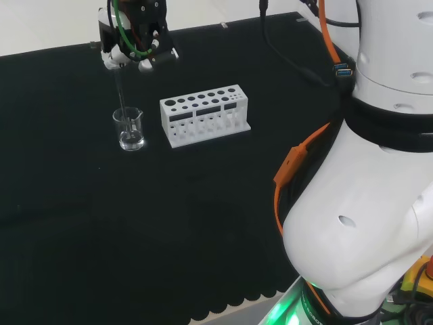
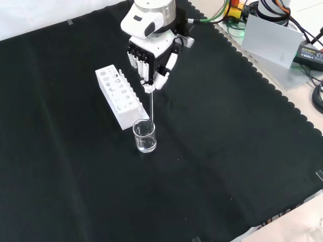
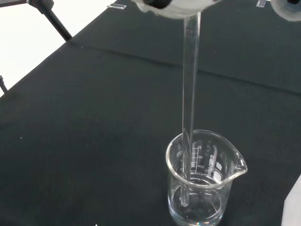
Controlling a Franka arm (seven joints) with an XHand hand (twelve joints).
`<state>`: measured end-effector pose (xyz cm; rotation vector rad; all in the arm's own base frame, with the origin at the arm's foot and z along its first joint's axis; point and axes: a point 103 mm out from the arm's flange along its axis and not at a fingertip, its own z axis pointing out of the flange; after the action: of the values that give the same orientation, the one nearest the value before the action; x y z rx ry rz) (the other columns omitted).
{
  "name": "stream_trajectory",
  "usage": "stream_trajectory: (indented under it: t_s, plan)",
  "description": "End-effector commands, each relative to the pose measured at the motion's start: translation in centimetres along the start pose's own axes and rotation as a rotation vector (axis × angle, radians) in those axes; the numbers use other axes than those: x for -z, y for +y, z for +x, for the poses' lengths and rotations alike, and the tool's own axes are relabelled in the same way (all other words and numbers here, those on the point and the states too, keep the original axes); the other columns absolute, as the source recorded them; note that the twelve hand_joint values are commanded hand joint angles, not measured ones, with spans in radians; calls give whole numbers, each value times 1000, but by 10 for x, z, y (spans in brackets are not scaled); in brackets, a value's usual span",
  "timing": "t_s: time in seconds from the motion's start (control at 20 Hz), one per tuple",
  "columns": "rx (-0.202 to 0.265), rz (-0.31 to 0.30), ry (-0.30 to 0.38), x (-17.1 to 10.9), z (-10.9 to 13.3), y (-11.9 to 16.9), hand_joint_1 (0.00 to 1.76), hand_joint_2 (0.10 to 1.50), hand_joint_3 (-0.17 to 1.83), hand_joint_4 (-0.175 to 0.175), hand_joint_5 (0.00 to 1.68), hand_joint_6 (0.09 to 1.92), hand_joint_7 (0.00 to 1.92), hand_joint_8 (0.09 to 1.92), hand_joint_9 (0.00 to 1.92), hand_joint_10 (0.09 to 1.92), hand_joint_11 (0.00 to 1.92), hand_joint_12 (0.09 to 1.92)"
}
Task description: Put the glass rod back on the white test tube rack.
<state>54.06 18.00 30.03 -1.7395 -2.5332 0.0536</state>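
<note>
While the rod stands in the beaker, the scene reads:

Hand: the hand sits at the upper middle of the front view and at the upper left of the head view, its fingers curled and pinched on the top end of the glass rod.

Glass rod: the glass rod hangs close to upright below the hand; in the wrist view its lower end is inside the beaker, down near the base.

Beaker: the clear beaker stands on the black counter just in front of the rack's near end in the front view; whether it holds any liquid I cannot tell.

Rack: the white test tube rack stands at the head view's middle, just right of the beaker, apart from the rod.
</note>
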Motion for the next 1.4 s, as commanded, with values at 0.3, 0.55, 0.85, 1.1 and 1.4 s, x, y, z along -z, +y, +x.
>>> stream_trajectory:
  t_s: [0.3,0.55,0.85,1.1,1.4]
  plan:
    - [-23,-43,14,7,-6,-1,1333,1030,-175,-175,1451,87,1497,341,1836,160,1578,633]
    - [-46,-79,13,22,-15,-4,1333,1030,-175,-175,1451,87,1497,341,1837,160,1578,633]
    - [-65,-99,10,39,-22,-3,1333,1030,-175,-175,1451,87,1497,341,1837,159,1578,633]
    - [-65,-120,27,52,-26,3,1333,1030,-175,-175,1451,87,1497,341,1837,159,1579,633]
    - [-79,-106,8,57,-33,6,1333,1030,-175,-175,1451,87,1496,342,1837,159,1579,633]
